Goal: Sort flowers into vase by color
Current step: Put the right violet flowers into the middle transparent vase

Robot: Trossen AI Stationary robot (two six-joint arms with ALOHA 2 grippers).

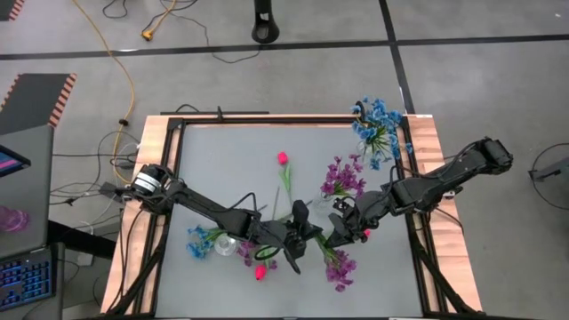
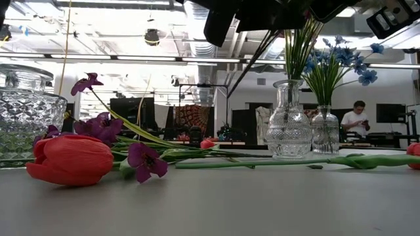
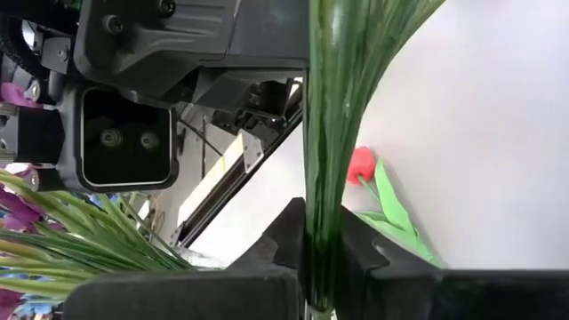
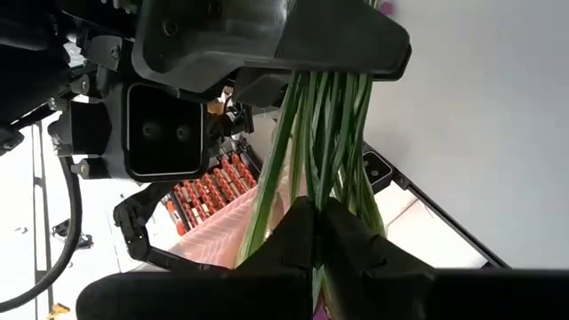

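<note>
Both grippers (image 3: 322,267) (image 4: 316,258) pinching thin green stems (image 3: 324,133) (smooth, bundled)

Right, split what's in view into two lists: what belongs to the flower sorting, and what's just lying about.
Job in hand: blue flowers; purple flowers; pink tulips; glass vases; green stems clamped by left claw and right claw.
Lying about: yellow cable; keyboard; person in the background.
</note>
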